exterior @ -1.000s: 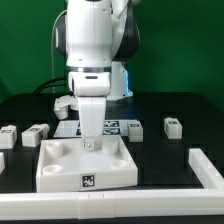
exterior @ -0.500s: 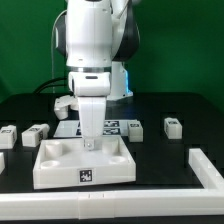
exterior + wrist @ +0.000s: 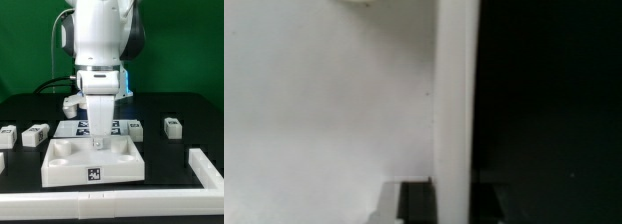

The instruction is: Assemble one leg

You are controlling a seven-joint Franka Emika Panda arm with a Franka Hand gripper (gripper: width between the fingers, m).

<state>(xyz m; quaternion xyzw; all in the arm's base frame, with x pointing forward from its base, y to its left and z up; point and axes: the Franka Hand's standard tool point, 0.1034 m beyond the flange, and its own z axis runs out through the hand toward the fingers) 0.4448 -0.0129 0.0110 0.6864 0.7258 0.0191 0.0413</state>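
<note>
Small white legs with marker tags lie on the black table: two at the exterior view's left (image 3: pixel 9 135) (image 3: pixel 37 133) and two at its right (image 3: pixel 172 127). My gripper (image 3: pixel 100 141) is none of them. It hangs over the far wall of the large white square piece with corner sockets (image 3: pixel 70 162) and is shut on that wall. In the wrist view the piece's white surface (image 3: pixel 331 110) fills one side, and its edge runs between my dark fingers (image 3: pixel 416 200); my gripper (image 3: pixel 454 190) straddles that edge.
The marker board (image 3: pixel 128 127) lies behind the square piece. A white rail (image 3: pixel 207 166) runs along the table's front and up the exterior view's right side. Another white part shows at the left edge (image 3: pixel 2 160).
My gripper has moved toward the exterior view's right, and the square piece has slid that way with it. The legs have not moved.
</note>
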